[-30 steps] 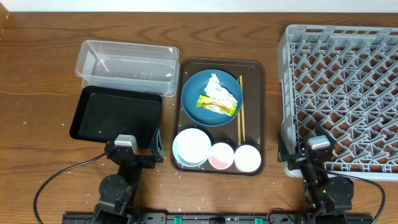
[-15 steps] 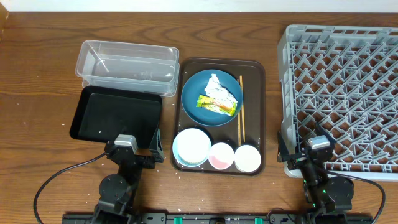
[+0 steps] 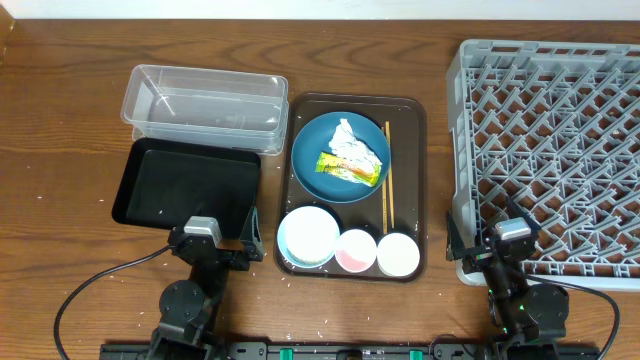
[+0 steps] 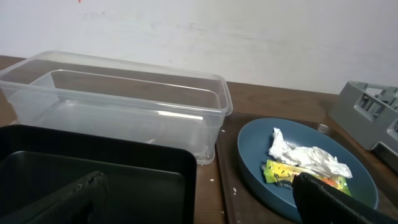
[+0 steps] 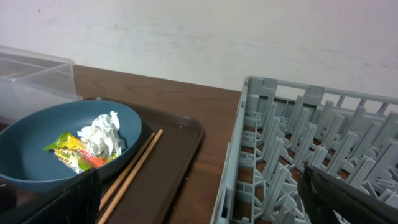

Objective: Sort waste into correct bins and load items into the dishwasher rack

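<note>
Both arms sit low at the near edge of the tabletop (image 3: 60, 120). The left tool (image 4: 196, 183) and the right tool (image 5: 200, 177) each have fingers spread wide and hold nothing. The tissue (image 3: 352, 140) and wrapper (image 3: 345, 168) lie on the plate (image 3: 320, 140), so they likely need clearing before it is racked. The plate shares the brown tray (image 3: 412, 110) with the chopsticks (image 3: 386, 180), bowl (image 3: 308, 236), pink cup (image 3: 355, 250) and white cup (image 3: 398, 254). The tub (image 3: 140, 100) and black tray (image 3: 185, 185) stand on the left arm's side, the rack (image 3: 550, 130) on the right's, which suggests waste goes left and dishes right
</note>
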You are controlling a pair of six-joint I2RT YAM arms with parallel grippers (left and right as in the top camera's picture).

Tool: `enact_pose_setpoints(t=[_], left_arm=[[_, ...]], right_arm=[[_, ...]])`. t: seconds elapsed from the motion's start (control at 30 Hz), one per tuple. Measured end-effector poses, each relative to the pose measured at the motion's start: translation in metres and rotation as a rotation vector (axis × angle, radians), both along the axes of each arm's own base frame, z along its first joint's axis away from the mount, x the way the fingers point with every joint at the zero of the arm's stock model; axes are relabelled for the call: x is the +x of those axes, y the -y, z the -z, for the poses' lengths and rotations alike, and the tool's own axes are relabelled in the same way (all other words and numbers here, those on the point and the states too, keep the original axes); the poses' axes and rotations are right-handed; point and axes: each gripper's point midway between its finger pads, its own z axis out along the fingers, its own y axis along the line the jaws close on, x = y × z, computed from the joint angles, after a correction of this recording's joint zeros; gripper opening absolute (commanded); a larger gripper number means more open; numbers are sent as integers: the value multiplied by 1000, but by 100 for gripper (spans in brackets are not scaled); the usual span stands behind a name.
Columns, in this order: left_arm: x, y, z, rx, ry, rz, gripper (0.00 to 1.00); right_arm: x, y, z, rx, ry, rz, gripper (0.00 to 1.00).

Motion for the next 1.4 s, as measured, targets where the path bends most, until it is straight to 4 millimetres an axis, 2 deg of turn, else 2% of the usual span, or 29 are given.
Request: enact_pose_setpoints(t=[0.97, 1.17, 1.3, 1.4], left_arm=[[0, 1, 0, -1, 0, 3, 97], [-2, 13, 0, -10, 0, 75, 97], [-8, 30, -1, -38, -6, 176, 97], [-13, 39, -10, -66, -19, 235, 97]], right_arm=[[0, 0, 0, 0, 0, 0, 99], [-2, -6, -2, 61, -5, -35, 99], [-6, -20, -4, 118, -19, -116, 99], [-10, -29, -2, 160, -54, -167, 99]])
